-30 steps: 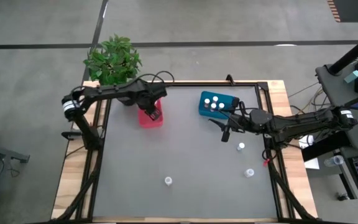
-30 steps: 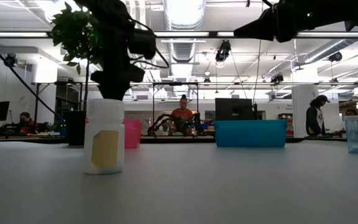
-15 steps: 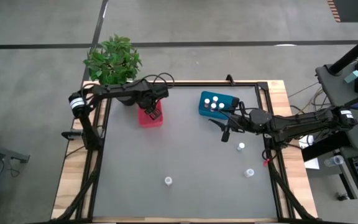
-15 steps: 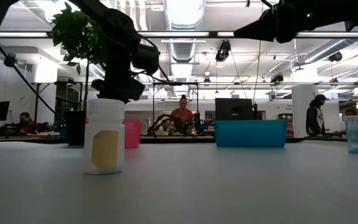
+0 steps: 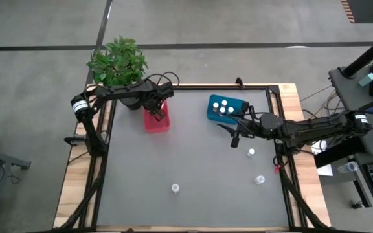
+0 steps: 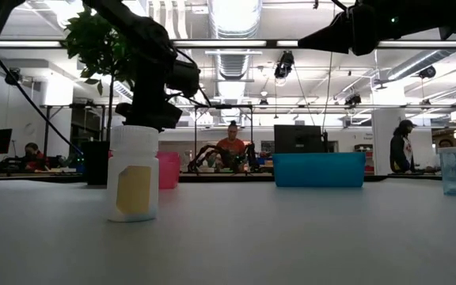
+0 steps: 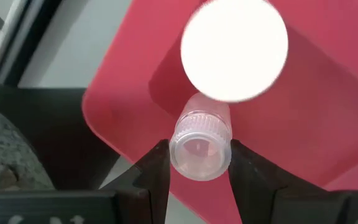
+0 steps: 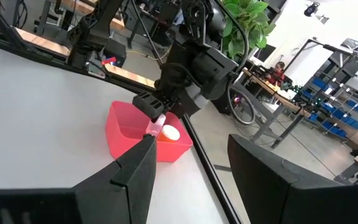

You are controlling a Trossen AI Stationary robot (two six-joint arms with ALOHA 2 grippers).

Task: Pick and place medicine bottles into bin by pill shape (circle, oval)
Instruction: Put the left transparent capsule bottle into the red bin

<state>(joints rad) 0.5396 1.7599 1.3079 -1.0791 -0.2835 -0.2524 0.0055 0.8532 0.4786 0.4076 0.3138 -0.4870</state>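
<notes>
We've got our left hand clamped on a bottle over the pink bin at eleven o'clock, right hand apart and waiting, four sit in the blue bin, three left on the counter.

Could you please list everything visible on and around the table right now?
Pink-red bin: one, far left part of the table; one white-capped bottle already inside.
Teal-blue bin: one, far right part; about four white-capped bottles inside.
Loose bottles: three with white caps, one near the front edge, two on the right side.
Held bottle: one, clear, above the pink-red bin.
Plant: one, green, far left corner.
People: several, in the room behind.
Left gripper: shut on the held bottle.
Right gripper: open, beside the teal-blue bin.
</notes>
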